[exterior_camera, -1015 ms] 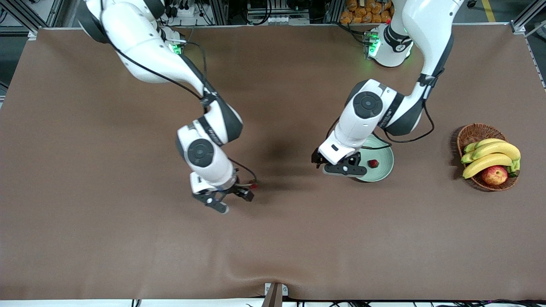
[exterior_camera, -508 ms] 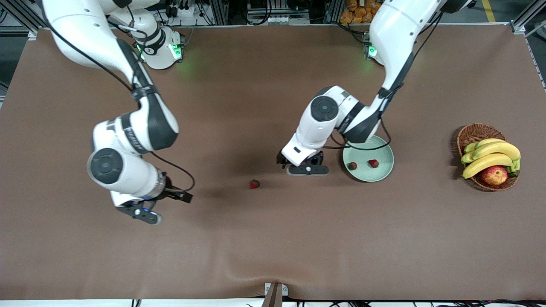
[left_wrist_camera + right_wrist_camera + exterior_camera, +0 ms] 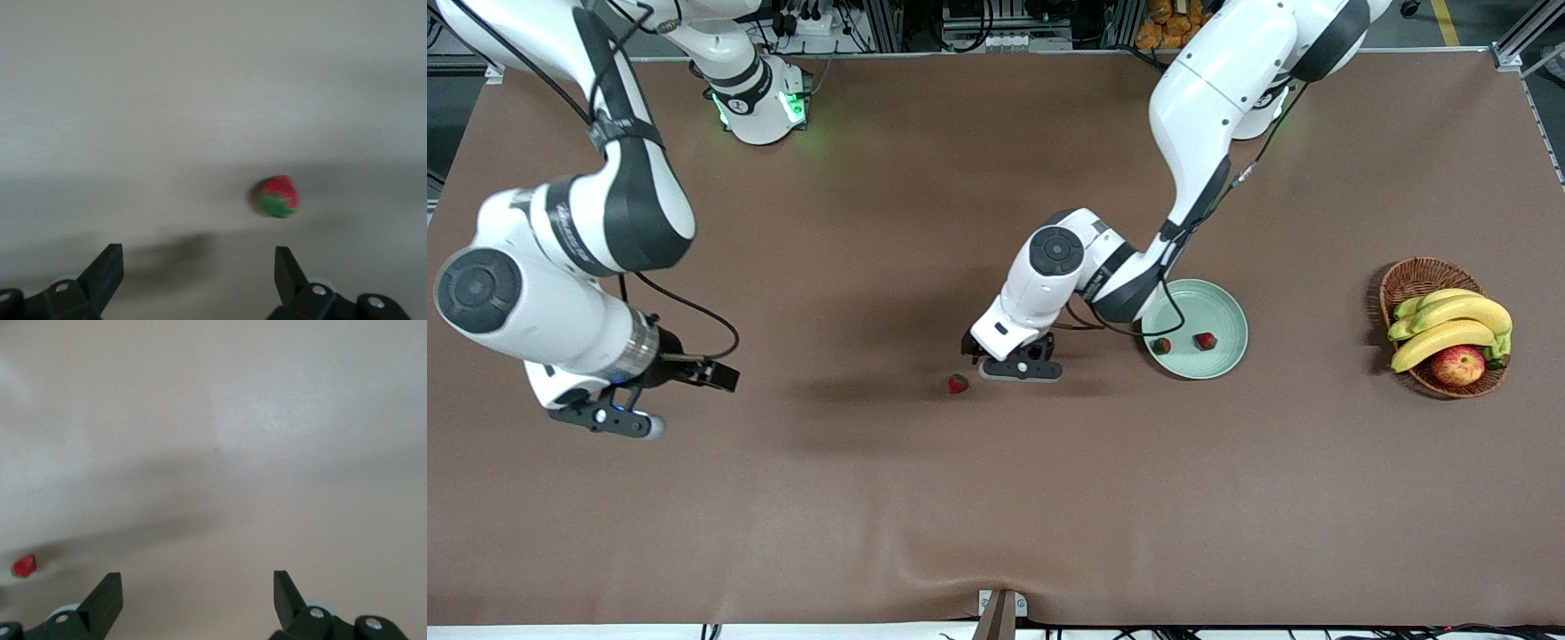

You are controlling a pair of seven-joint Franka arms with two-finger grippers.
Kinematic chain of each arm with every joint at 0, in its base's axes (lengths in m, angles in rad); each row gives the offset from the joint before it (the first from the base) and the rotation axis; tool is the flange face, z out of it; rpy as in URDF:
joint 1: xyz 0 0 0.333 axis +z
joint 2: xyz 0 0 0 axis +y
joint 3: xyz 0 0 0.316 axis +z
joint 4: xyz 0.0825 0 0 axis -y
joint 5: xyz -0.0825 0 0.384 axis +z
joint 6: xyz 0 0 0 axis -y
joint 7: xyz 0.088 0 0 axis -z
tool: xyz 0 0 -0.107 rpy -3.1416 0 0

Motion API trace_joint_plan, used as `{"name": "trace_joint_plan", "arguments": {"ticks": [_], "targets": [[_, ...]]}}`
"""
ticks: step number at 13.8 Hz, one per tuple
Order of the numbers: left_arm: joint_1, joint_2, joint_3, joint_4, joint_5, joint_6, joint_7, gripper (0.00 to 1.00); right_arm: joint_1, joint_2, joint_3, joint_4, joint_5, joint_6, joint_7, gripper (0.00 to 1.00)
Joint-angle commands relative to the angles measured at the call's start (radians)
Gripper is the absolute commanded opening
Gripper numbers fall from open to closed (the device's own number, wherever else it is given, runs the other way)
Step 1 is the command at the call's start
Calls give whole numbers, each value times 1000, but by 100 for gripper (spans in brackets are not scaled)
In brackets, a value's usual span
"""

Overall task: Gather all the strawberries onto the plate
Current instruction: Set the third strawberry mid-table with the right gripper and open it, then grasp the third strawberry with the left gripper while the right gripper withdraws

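Observation:
One strawberry lies on the brown table, apart from the plate. It also shows in the left wrist view and in the right wrist view. The mint-green plate holds two strawberries. My left gripper is low over the table between the plate and the loose strawberry, right beside the berry. It is open and empty. My right gripper hangs over the table toward the right arm's end. It is open and empty.
A brown wicker basket with bananas and a red-yellow apple stands toward the left arm's end of the table.
My right gripper has drawn away from the loose strawberry toward the right arm's end. My left gripper has moved off the plate toward that berry, uncovering a second strawberry in the plate.

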Motion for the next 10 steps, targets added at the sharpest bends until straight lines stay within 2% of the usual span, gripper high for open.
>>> {"name": "trace_joint_plan", "arguments": {"ticks": [1, 3, 5, 8, 10], "targets": [[-64, 58, 53, 62, 22, 87, -5, 100, -73, -149, 15, -149, 9, 15, -138, 100], [-118, 74, 114, 65, 22, 150, 0, 100, -116, -229, 10, -200, 9, 3, -273, 100], [-152, 88, 161, 71, 22, 189, 5, 100, -164, -290, 8, -198, 9, -74, -368, 100], [-169, 126, 187, 75, 22, 290, 9, 100, -134, -335, -56, -186, 9, -166, -428, 100], [-184, 154, 205, 91, 22, 347, 9, 100, -120, -346, -65, -139, 9, -236, -433, 100]]}}
